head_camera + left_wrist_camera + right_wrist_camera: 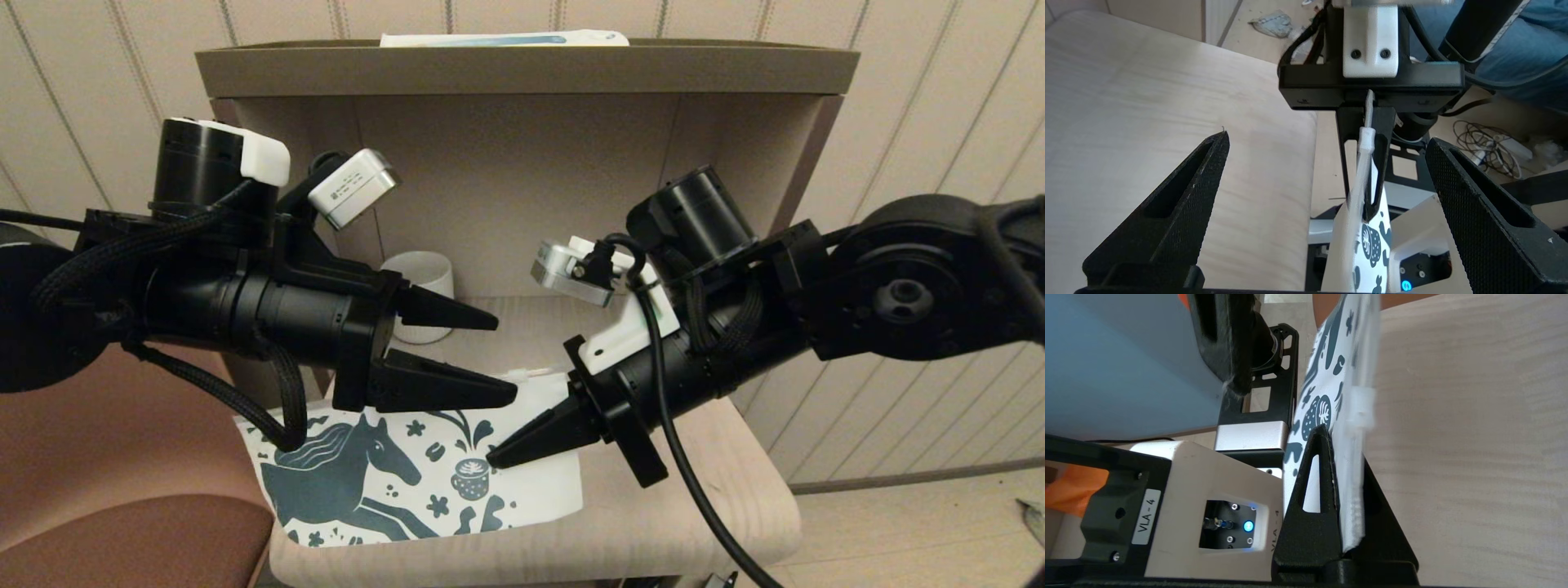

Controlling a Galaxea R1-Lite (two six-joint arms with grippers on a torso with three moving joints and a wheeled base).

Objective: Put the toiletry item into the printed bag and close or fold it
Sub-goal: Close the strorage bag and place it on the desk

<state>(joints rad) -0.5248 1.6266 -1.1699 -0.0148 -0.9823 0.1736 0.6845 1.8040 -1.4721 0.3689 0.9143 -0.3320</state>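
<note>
Nearest, the printed bag (424, 469) hangs in front of the pale wooden surface (694, 523), its right edge pinched by the right claw (495, 457), while the left claw (502, 359) hangs above the bag's upper edge with fingers spread wide, a cream mug (424, 282) standing behind the bag.

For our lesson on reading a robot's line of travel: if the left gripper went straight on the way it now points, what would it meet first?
Probably the right gripper, shut on the printed bag: it sits dead ahead between the open left gripper fingers. Depth is unclear.
</note>
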